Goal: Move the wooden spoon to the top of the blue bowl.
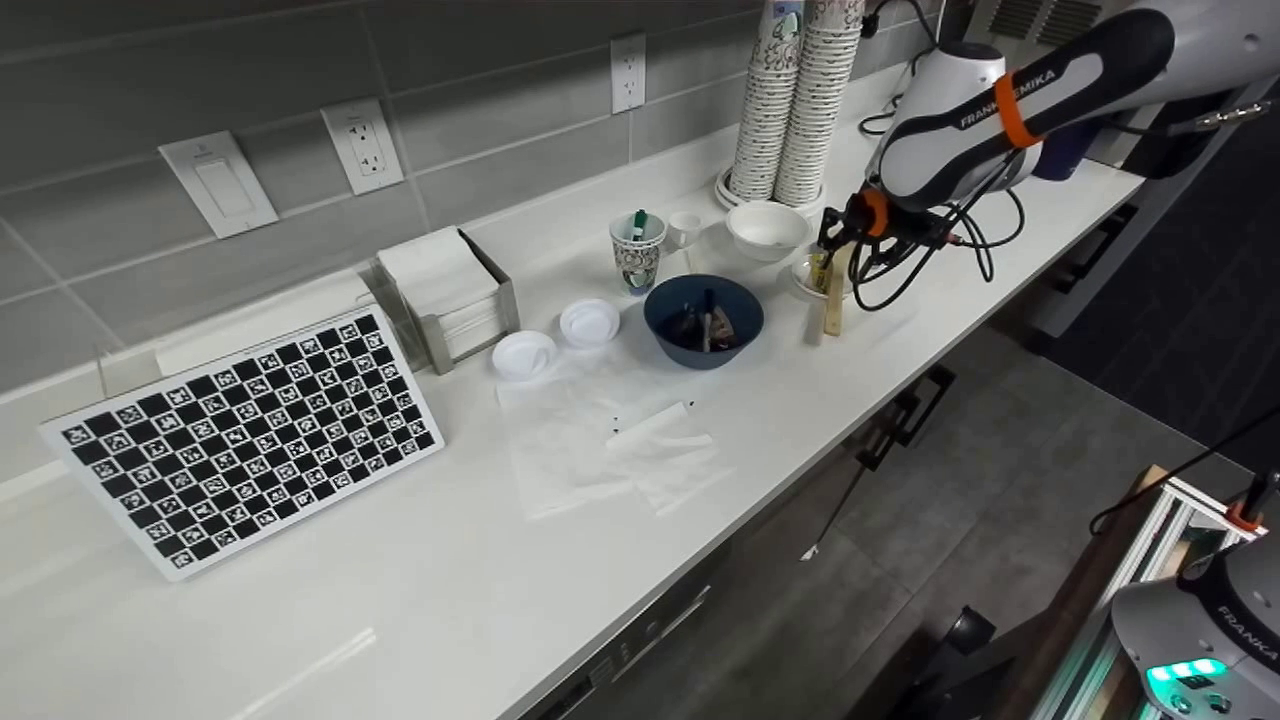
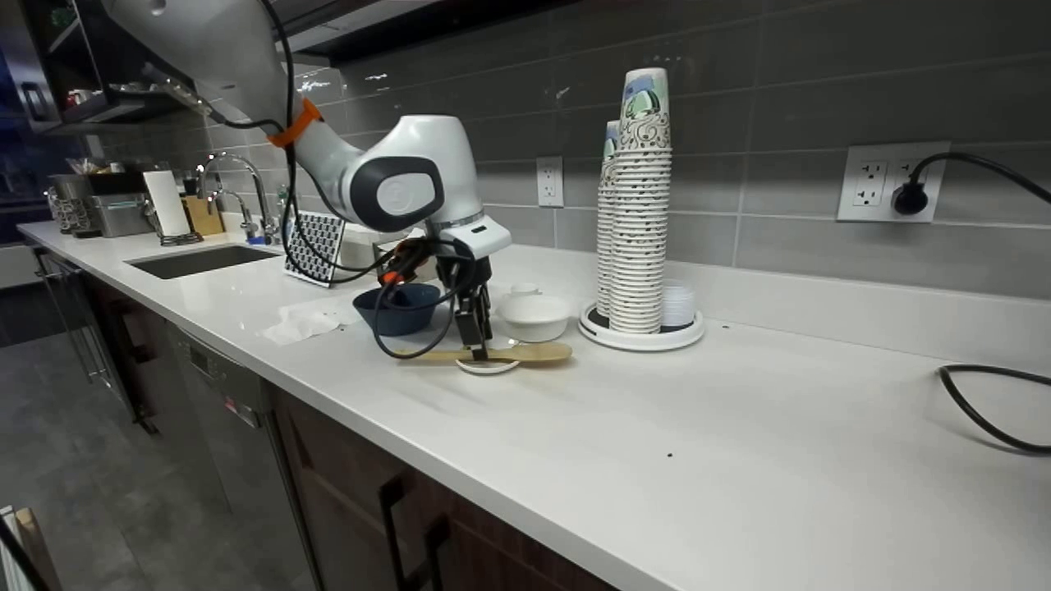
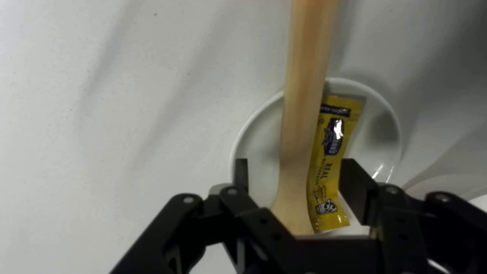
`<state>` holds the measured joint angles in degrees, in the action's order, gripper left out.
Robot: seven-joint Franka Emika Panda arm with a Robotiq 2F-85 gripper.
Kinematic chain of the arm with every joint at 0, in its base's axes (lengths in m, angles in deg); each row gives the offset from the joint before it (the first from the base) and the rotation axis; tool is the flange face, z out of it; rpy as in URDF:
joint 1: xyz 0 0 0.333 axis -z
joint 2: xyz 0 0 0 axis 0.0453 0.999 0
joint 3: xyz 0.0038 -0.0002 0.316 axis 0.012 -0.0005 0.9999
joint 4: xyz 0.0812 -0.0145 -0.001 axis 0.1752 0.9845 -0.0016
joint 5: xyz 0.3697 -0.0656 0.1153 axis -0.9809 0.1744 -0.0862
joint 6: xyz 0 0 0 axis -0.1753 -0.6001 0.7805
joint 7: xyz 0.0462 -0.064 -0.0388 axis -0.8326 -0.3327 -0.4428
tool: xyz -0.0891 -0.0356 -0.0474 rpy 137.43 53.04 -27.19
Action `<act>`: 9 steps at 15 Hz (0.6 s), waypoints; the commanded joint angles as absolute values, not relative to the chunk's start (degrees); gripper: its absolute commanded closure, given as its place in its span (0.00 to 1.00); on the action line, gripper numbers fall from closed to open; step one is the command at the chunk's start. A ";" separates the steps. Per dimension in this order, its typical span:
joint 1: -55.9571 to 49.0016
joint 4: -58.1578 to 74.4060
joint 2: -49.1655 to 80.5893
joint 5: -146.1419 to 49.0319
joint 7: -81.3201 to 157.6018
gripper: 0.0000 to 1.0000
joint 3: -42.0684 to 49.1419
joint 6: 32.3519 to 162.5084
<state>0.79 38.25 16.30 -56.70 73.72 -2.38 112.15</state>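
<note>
The pale wooden spoon [image 3: 302,114] lies across a small white dish [image 3: 258,125] and also shows in both exterior views [image 1: 833,305] [image 2: 542,353]. A yellow mayonnaise packet [image 3: 331,152] lies in the dish along the spoon's side. My gripper [image 3: 295,175] points down and is open, with one finger on each side of the spoon and the packet. Neither finger visibly presses on the spoon. The spoon's wide end is hidden behind the gripper in the wrist view. The dark blue bowl [image 1: 700,350] stands beside the dish with several small items in it; it also shows in an exterior view [image 2: 396,318].
A white bowl [image 1: 768,228] stands behind the dish. Tall cup stacks [image 2: 640,238] stand on a round tray [image 2: 603,335] by the wall. A cup with a green marker [image 1: 638,262], white lids [image 1: 590,323], napkins [image 1: 450,285] and crumpled paper [image 1: 660,450] are along the counter.
</note>
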 commanded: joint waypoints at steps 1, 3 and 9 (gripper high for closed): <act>-0.46 37.03 18.16 -55.95 75.79 0.37 -3.26 113.72; -0.66 36.89 18.73 -55.93 75.90 0.42 -3.30 113.98; -1.38 36.15 20.15 -55.50 76.44 0.85 -3.82 114.02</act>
<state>-0.03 37.66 18.64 -56.70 74.53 -2.56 113.48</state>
